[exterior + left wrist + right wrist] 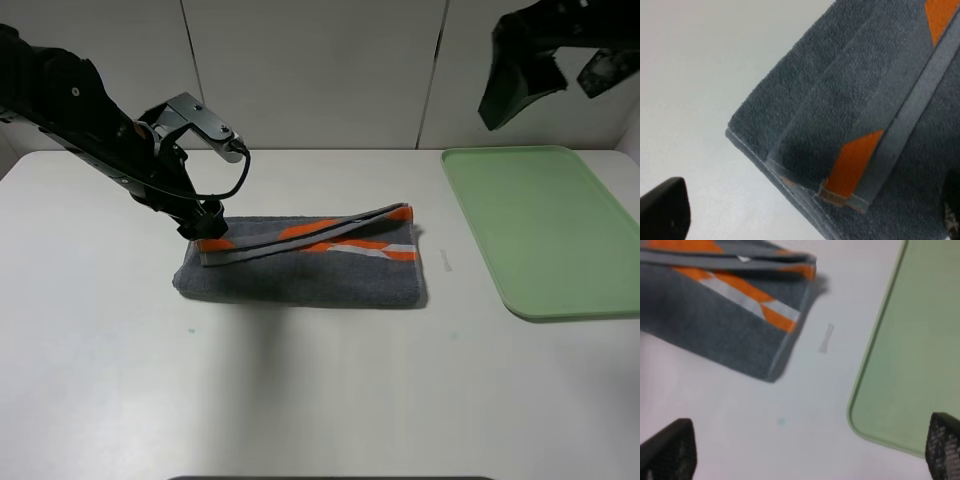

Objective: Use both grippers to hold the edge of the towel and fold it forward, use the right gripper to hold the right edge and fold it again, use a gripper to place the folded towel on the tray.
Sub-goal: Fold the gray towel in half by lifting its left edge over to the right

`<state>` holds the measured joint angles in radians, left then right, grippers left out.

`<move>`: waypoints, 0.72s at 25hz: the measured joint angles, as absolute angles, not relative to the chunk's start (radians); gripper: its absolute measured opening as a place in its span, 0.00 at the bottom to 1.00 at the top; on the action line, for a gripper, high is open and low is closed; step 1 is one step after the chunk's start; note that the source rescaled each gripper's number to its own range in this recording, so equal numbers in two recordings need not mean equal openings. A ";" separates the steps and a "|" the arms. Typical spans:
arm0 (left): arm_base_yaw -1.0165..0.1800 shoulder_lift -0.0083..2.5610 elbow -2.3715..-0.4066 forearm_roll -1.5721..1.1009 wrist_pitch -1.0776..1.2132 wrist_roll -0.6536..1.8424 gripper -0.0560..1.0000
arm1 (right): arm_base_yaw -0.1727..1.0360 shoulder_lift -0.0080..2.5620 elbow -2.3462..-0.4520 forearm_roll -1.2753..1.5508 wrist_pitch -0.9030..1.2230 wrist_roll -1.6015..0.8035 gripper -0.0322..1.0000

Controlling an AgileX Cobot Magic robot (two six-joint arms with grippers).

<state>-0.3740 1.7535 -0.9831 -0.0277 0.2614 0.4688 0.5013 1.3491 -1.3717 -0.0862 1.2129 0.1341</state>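
Note:
The dark grey towel (300, 280) lies folded once on the white table, left of the tray. Its edge (300, 240) with orange patches and a light grey band runs along the top layer, slightly raised. My left gripper (207, 228) hovers at the towel's left end, open. In the left wrist view the towel (840, 100) corner and an orange patch (855, 165) sit between the spread fingertips (662, 210). My right gripper (555, 85) hangs high above the pale green tray (540, 230), open and empty. Its wrist view shows the towel (715, 325), the tray (920, 340) and both fingers (667, 450).
A small pale mark (443, 260) lies on the table between the towel and the tray, also seen as the mark (826, 337) in the right wrist view. White wall panels stand behind the table. The tray holds nothing.

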 joint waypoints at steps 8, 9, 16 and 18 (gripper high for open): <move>-0.374 1.753 -0.983 -0.028 0.261 0.469 1.00 | 0.501 1.003 -1.078 -0.086 1.216 0.139 1.00; -0.374 1.753 -0.983 -0.028 0.261 0.469 1.00 | 0.501 0.963 -1.042 -0.086 1.217 0.139 1.00; -0.374 1.753 -0.983 -0.024 0.259 0.469 1.00 | 0.501 0.638 -0.843 -0.089 1.219 0.139 1.00; -0.374 1.753 -0.983 -0.024 0.259 0.469 1.00 | 0.501 0.514 -0.788 -0.089 1.220 0.139 1.00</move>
